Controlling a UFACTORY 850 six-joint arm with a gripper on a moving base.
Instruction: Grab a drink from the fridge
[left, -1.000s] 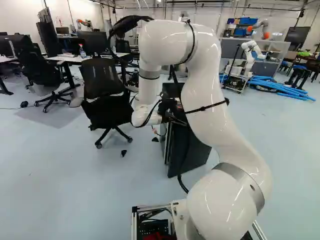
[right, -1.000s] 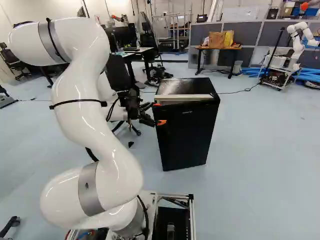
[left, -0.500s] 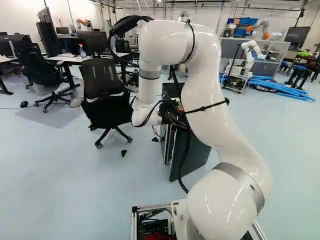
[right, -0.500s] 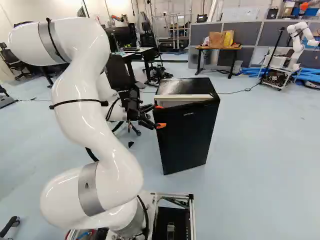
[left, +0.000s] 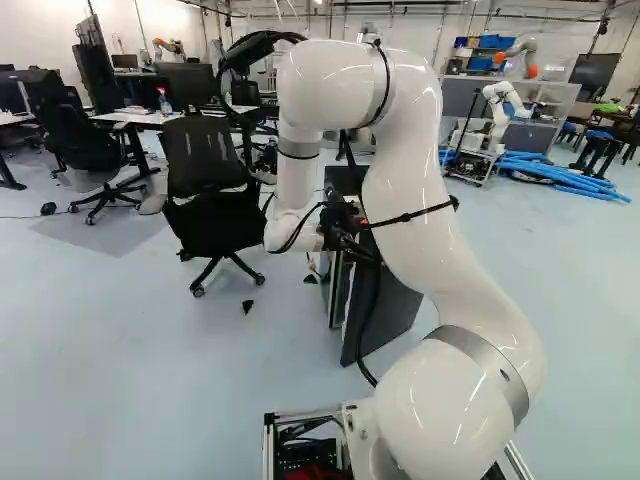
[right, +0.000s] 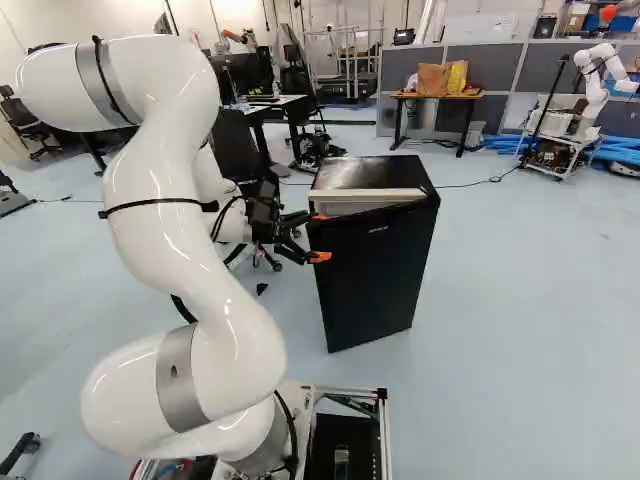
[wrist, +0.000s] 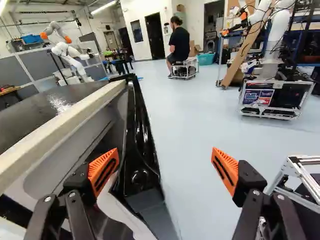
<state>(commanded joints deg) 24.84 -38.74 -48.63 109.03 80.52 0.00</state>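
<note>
- Pale floor (right: 500, 300) is bearing the black mini fridge (right: 365, 172), its door (right: 375, 280) hanging ajar.
- Nearest, the pincer (wrist: 165, 171) is standing wide open and gripping nothing; one orange pad (wrist: 104, 172) is sitting in the door gap, the other (wrist: 225, 171) is facing open room outside, clear of the door.
- That straddling is probably serving to draw the door wider from its inner side.
- No drink is showing; presumably it is waiting within the fridge, past the inner pad, its exact place hidden.
- Far back, another robot (right: 597, 85) is standing well apart.
</note>
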